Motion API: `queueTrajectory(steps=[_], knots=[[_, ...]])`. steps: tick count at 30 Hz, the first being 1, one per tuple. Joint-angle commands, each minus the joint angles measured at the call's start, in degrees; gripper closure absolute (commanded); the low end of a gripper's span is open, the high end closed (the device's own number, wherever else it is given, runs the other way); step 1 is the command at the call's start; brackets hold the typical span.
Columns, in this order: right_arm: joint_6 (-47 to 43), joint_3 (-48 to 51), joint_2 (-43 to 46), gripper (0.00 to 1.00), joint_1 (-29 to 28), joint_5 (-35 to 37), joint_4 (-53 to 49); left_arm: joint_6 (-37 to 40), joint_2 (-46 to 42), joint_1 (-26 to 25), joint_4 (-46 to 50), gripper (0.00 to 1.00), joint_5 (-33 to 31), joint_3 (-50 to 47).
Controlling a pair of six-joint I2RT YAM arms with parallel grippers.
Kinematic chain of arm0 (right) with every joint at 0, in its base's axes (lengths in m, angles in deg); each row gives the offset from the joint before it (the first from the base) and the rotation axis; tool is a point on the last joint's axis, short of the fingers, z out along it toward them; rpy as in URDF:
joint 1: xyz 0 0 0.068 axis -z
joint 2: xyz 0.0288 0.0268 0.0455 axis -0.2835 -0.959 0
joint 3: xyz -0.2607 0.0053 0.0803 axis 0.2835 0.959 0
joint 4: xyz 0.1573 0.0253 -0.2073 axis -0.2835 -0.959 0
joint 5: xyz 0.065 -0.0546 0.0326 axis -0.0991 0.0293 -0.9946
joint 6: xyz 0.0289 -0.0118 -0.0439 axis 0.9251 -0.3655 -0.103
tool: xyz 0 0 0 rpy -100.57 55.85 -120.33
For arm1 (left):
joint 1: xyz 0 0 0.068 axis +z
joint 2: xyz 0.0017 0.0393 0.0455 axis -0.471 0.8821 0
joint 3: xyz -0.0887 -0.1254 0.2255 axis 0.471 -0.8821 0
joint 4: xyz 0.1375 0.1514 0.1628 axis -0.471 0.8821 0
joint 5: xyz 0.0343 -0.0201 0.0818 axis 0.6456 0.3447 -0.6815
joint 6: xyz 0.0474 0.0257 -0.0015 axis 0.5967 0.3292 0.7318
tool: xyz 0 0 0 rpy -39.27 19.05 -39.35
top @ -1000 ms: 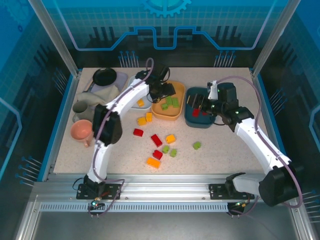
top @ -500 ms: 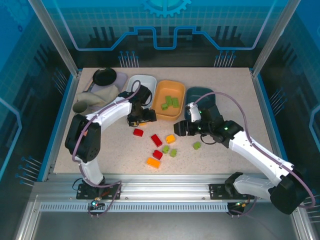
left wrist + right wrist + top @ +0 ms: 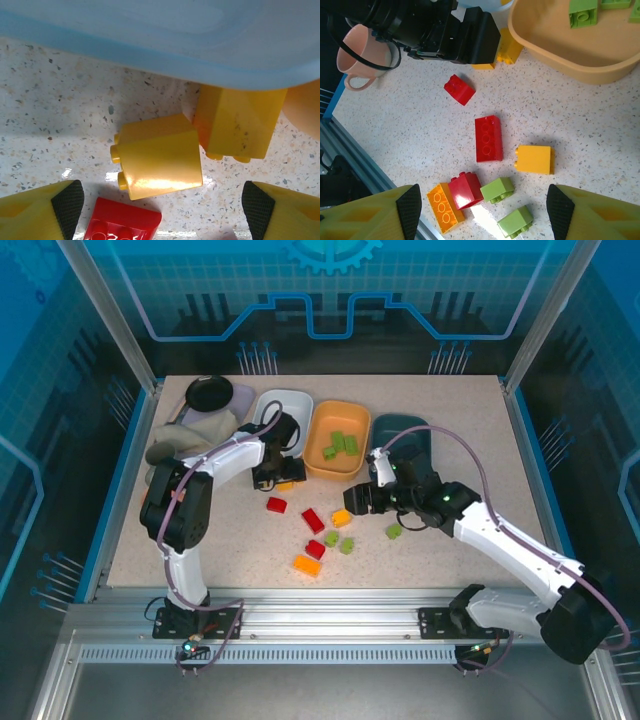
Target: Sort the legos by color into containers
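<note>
- Legos [image 3: 313, 520]: loose on the table [image 3: 480, 430] in front of the dishes, in red, yellow, orange and green, bunched between the two arms.
- Orange dish [image 3: 362, 420]: middle of the back row, holds green legos [image 3: 343, 445].
- White dish [image 3: 295, 402]: just left of the orange one, crossed by the left arm, contents unclear.
- Teal dish [image 3: 405, 425]: just right of the orange one, near half behind the right arm, contents unclear.
- Left gripper [image 3: 160, 202]: jaws wide apart, gripping nothing, over a yellow brick [image 3: 157, 157] lying on its side near the white dish's rim; second yellow brick [image 3: 237, 125] just beside it, red brick [image 3: 122, 225] by the left finger.
- Right gripper [image 3: 483, 210]: jaws wide apart, gripping nothing, above the loose red, yellow and green bricks.
- Room: bare table from the teal dish to the blue rail [image 3: 533, 462]; far left corner taken by pan [image 3: 209, 392], mug [image 3: 352, 50] near the left edge.
</note>
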Motion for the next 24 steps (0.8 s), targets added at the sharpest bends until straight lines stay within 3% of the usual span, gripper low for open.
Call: queueTrajectory(steps=[1, 9, 18, 24], knots=[[1.07, 0.37, 1.6, 0.3, -0.81, 1.06, -0.62, -0.4, 0.61, 0.18, -0.01, 0.16, -2.97, -1.37], [0.83, -0.58, 0.66, 0.3, -0.78, 0.8, -1.58, 0.07, 3.9, 0.39, -1.79, 0.32, -4.4, -0.38], [0.93, -1.31, -0.09, 0.3, -0.73, 0.91, -2.05, 0.37, 5.09, 0.25, -2.35, 0.59, -5.33, 1.1], [0.9, -1.64, 1.15, 0.31, -0.73, 2.56, -2.4, -2.0, -2.29, -1.19, 2.72, 0.63, -7.36, -0.48]])
